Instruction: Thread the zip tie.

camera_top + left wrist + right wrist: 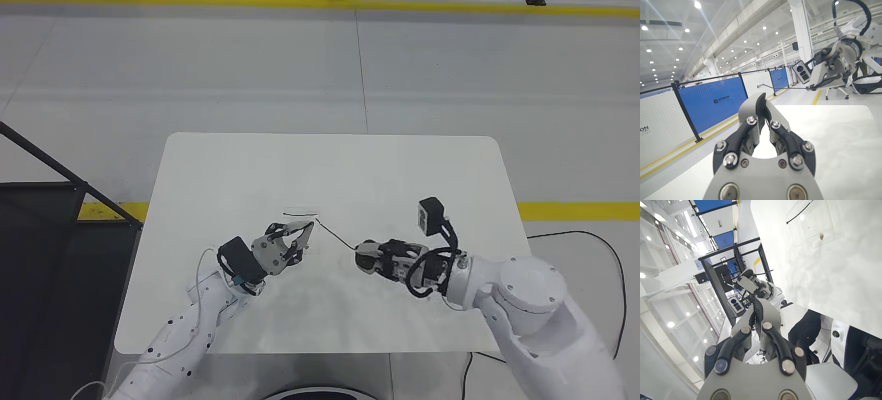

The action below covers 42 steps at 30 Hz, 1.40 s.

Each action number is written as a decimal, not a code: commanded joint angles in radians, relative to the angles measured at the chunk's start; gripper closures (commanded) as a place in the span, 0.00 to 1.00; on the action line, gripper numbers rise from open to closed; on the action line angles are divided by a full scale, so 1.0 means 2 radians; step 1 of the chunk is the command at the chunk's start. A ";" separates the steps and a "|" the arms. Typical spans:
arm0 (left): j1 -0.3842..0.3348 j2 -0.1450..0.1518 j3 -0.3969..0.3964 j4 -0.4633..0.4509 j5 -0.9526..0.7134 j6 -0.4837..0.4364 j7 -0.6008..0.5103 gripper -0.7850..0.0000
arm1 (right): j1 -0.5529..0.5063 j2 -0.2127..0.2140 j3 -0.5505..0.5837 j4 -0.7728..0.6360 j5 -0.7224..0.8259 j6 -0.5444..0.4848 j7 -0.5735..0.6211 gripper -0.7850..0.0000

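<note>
I see the right gripper [809, 88] clenched on a tie [787, 88]; the left gripper [763, 100] is pinched closed nearby.

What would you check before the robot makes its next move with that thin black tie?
1. The thin black plastic zip tie is clamped in the right gripper's fingers: ok.
2. The tie is held clear above the white rounded table: ok.
3. The left gripper is ready to take the tie: not ok, its fingers are shut, another thin black tie between them.
4. The tie's free end is lined up with the left gripper: cannot tell.
5. A third black zip tie lies on the table, apart from both grippers: ok.
</note>
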 commanded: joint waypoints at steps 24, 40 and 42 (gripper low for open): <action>0.000 0.000 0.000 0.000 0.000 0.000 0.000 1.00 | 0.001 0.001 0.008 -0.069 -0.032 0.107 -0.087 1.00; 0.000 0.000 0.000 0.000 0.000 0.000 0.000 1.00 | -0.010 0.000 0.003 -0.067 -0.038 0.088 -0.099 1.00; 0.000 0.000 0.000 0.000 0.000 0.000 0.000 1.00 | -0.016 0.000 0.001 -0.071 -0.043 0.081 -0.101 1.00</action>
